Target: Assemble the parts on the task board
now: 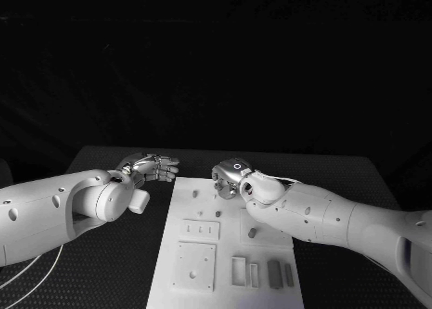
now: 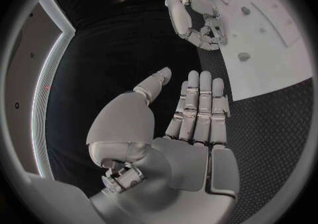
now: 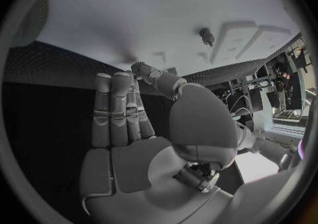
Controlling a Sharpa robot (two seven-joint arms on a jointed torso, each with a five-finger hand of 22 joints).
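Board: one, white; left hand empty, fingers apart; right hand holding a small part.

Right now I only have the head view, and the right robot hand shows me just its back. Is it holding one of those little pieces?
Observer: Yes. In the right wrist view the right robot hand has a bare palm and straight fingers, with a small ridged part between thumb and index fingertip.
Operator: And the left one?
Observer: The left wrist view shows the left robot hand empty, its fingers straight and side by side, thumb apart.
Operator: What faces the right palm?
Observer: The task board. A small dark part sticks up from it, clear of the fingertips.
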